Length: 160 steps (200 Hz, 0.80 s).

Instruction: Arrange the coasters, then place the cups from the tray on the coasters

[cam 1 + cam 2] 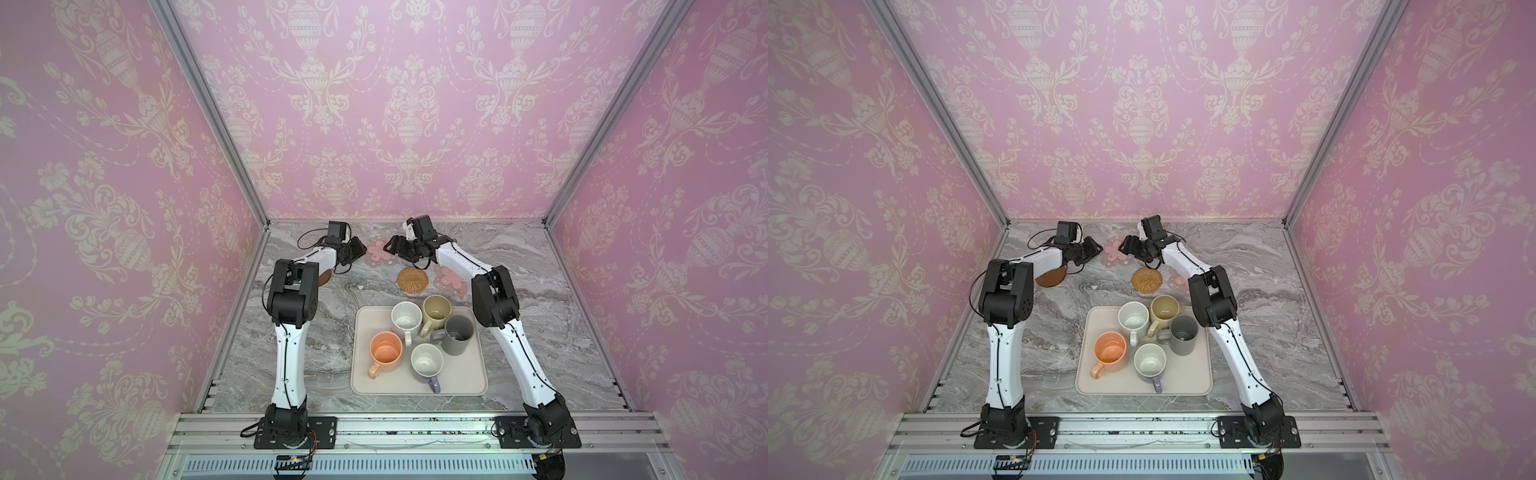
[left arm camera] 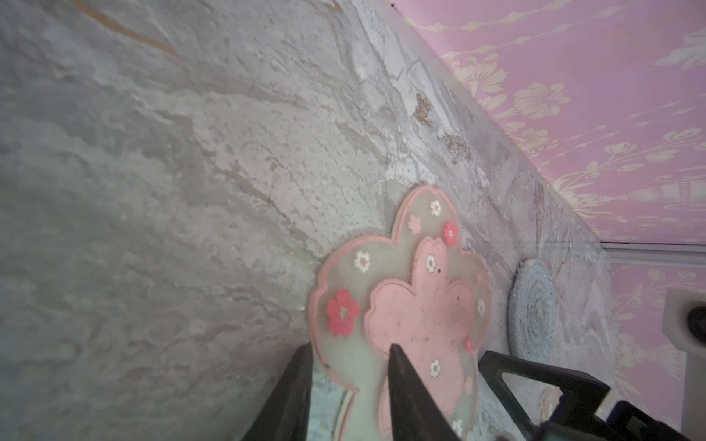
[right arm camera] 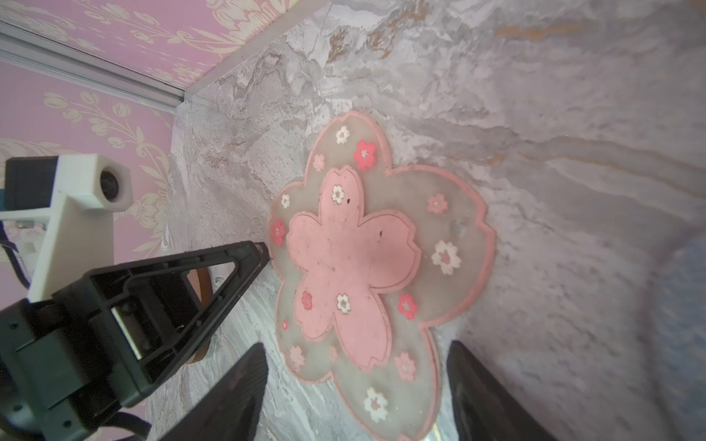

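While the left gripper [image 2: 349, 347] gapes narrowly, the right gripper [image 3: 355, 345] widely, the flower coaster [image 3: 351, 259] lies flat — pink-centred.

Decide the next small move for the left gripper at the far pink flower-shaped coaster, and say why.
Probably close the left gripper: its jaws stand apart astride the rim of the clear-edged pink flower-shaped coaster, which lies flat on the grey marble table.

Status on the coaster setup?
Left gripper open, tip at edge of far flower coaster. Right gripper open, at same coaster. All five cups on tray. Nothing blocking.
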{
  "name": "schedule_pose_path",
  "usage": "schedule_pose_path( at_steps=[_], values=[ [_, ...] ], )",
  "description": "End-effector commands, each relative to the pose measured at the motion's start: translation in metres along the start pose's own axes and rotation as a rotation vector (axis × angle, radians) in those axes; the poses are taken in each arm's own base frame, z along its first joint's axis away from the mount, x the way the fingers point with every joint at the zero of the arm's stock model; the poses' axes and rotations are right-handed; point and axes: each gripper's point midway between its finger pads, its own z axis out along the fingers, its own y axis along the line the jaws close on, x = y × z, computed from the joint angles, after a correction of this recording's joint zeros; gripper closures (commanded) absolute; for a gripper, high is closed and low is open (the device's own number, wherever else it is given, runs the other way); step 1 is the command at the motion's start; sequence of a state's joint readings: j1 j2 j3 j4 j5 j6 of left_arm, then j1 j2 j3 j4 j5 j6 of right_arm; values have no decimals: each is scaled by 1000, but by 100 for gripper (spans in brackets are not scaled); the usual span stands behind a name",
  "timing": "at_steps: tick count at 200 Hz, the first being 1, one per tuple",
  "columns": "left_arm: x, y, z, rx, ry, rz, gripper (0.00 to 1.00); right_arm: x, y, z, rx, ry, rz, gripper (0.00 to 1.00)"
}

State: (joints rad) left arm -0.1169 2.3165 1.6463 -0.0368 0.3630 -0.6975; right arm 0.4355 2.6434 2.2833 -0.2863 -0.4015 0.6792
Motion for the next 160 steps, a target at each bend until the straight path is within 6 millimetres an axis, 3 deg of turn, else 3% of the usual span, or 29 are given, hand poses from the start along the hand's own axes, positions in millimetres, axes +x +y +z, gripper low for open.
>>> schedule_pose_path(
  at_steps=[1,41,102,160],
  values=[
    [43,14,7,-37,112,-63,64,32,-11,18,30,80,43,25],
    [61,12,9,-14,134,-91,64,45,-4,22,25,103,47,25],
    [75,17,-6,-16,151,-99,65,58,8,19,17,122,45,25],
    [84,21,-22,-33,157,-91,65,89,28,15,-1,176,46,25]
  ],
)
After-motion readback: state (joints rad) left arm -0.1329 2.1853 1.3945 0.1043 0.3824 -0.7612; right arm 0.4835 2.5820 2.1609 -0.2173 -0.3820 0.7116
